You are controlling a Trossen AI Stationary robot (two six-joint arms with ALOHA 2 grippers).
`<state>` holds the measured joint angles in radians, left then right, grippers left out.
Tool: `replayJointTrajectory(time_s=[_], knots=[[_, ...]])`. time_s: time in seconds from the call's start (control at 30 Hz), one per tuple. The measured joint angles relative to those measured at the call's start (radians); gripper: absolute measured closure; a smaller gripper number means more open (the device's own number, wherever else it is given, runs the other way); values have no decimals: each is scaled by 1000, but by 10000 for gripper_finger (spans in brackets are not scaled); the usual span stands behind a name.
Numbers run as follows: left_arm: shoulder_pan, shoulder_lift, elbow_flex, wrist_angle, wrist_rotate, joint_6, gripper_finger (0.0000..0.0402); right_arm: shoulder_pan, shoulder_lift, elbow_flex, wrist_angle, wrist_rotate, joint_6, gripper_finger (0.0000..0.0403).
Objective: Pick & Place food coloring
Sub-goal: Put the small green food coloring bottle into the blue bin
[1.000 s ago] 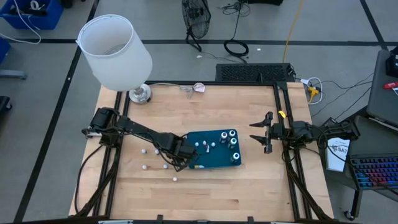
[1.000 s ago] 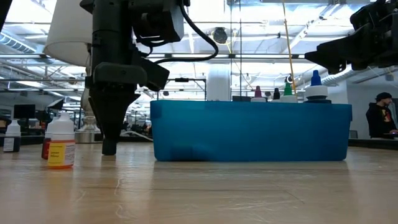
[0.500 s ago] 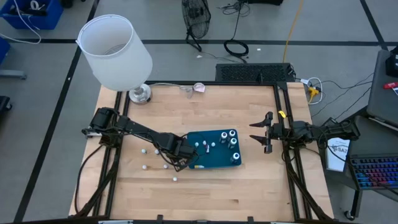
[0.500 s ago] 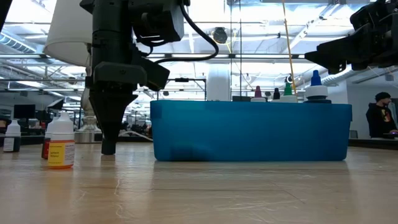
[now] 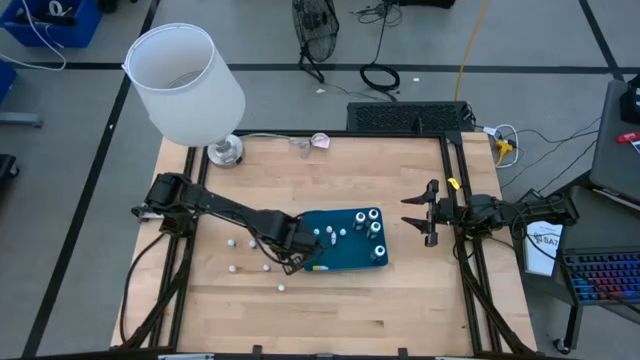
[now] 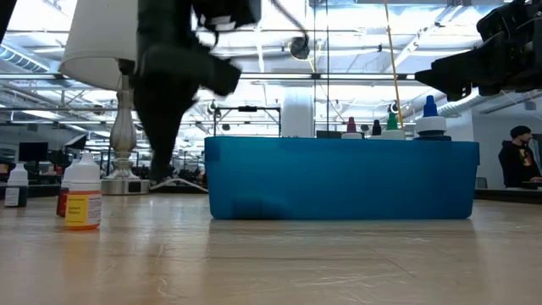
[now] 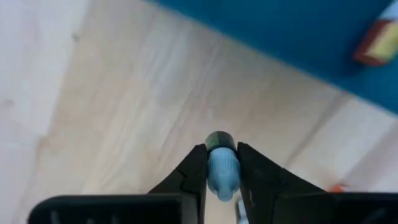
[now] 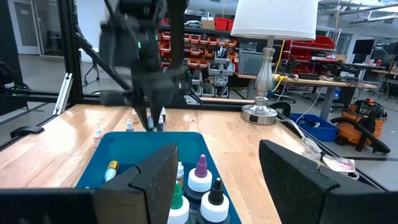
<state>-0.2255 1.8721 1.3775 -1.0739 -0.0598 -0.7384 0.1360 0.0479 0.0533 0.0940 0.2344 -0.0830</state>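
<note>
My left gripper (image 5: 297,250) hangs just off the left edge of the blue tray (image 5: 350,258), shut on a small food coloring bottle (image 7: 222,167); it is blurred in the low view (image 6: 163,161). Several dark bottles with coloured caps (image 5: 375,225) stand upright in the tray's right half, and a yellow-orange one (image 7: 376,40) lies in it. Small white-capped bottles (image 5: 233,268) stand on the wood left of the tray. My right gripper (image 5: 424,212) hovers open off the tray's right side. My left gripper pinches the small bottle by its pale blue part (image 7: 222,177) between the two fingers. The bottle's dark end (image 7: 221,140) sticks out past the fingertips. The fingers come from above, pointing down, and the bottle hangs clear of the table.
A lamp with a white shade (image 5: 185,85) stands on its metal foot (image 5: 224,152) at the table's far left corner. A bottle with a yellow label (image 6: 83,196) and a smaller one (image 6: 15,186) stand near the left edge in the low view. Bare wood lies along the near side.
My left gripper has shut on the small bottle that stood on the table beside the tray. It has then risen and shifted a little toward the tray, lifting the bottle off the wood.
</note>
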Motion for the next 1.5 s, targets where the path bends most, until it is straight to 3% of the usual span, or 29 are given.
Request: replayJointTrajectory(time_s=[0.13, 0.37, 0.97, 1.5], knots=[[-6, 0, 146, -96, -36, 20, 332, 0, 0, 0, 0, 0, 0, 190], [4, 7, 315, -92, -105, 99, 332, 0, 0, 0, 0, 0, 0, 190], [72, 232, 318, 32, -23, 240, 333, 0, 0, 0, 0, 0, 0, 190], [79, 238, 264, 125, 23, 239, 333, 0, 0, 0, 0, 0, 0, 190]])
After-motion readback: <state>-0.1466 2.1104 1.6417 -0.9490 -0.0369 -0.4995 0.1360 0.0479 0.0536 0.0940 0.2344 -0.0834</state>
